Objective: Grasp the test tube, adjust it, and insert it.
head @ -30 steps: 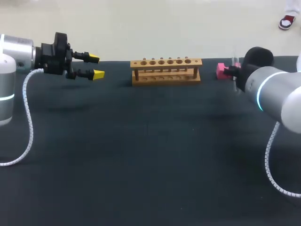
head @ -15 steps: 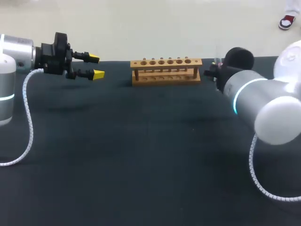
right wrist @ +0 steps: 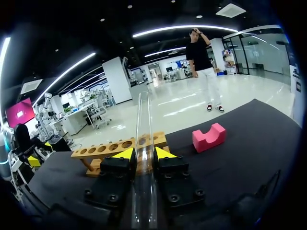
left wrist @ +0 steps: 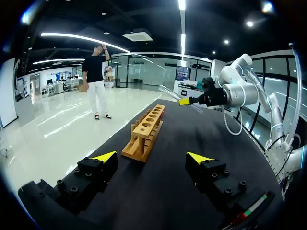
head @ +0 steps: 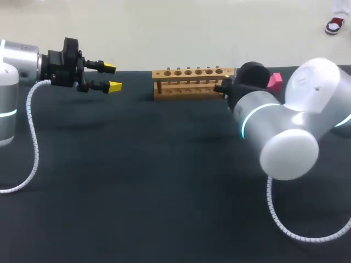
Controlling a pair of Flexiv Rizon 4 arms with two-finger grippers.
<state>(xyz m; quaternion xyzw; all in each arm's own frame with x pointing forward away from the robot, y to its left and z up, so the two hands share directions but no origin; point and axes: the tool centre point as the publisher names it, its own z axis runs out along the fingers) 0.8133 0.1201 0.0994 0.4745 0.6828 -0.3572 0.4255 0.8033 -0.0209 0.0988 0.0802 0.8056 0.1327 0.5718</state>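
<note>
Step in hand: adjustment. Right gripper (right wrist: pixel 144 154) is clenched on the test tube (right wrist: pixel 142 115) at the rack's (head: pixel 193 82) right end (tube tilted). Left gripper (head: pixel 111 76), jaws released, hangs well left of the rack. Next: set the tube vertical over a hole, then lower.

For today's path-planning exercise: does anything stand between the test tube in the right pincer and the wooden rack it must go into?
Nothing visible does. The right pincer is shut on the test tube, and the wooden rack lies just ahead of it, its holes empty. The pink block sits off to the side of the rack.
</note>
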